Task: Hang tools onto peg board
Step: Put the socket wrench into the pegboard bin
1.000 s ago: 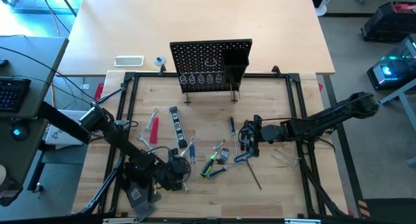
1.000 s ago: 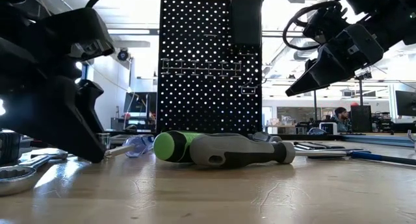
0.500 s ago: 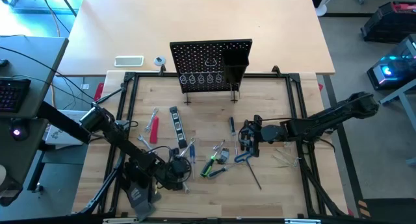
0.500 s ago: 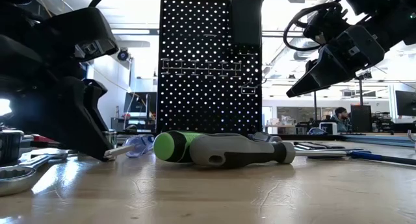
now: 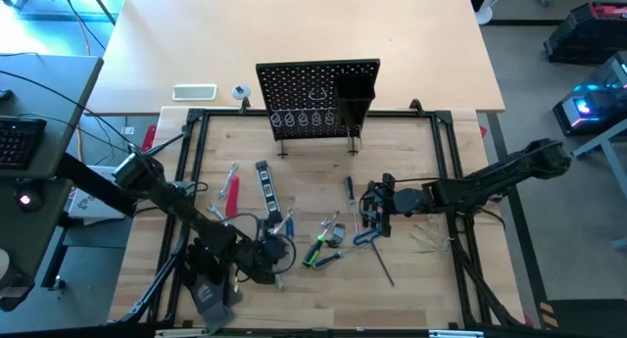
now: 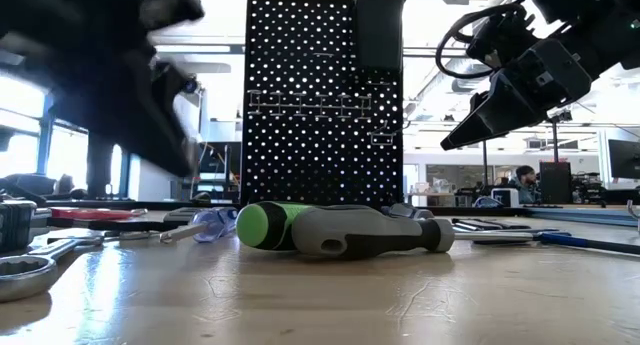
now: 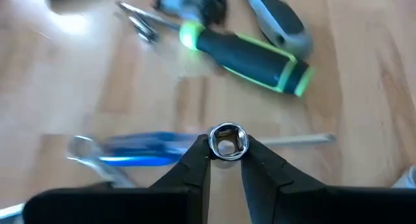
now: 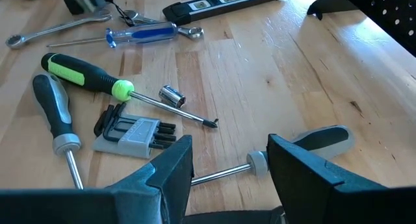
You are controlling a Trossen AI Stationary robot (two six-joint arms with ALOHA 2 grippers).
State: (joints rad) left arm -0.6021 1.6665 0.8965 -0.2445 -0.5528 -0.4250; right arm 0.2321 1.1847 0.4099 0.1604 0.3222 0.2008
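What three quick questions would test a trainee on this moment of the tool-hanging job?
1. True or false: the right end effector is clamped shut.
2. What does the left end effector grip? A: a green-handled driver. B: a silver ring-shaped piece. C: black pliers.
3. Fill in: in the left wrist view, the screwdriver lying on the table just past the left fingertips has a ____ handle.

Key: 1 false, it is open. 2 B. 3 blue.

Bright windows (image 6: 60, 155) light an open workshop; a person sits at a distant desk (image 6: 520, 185)
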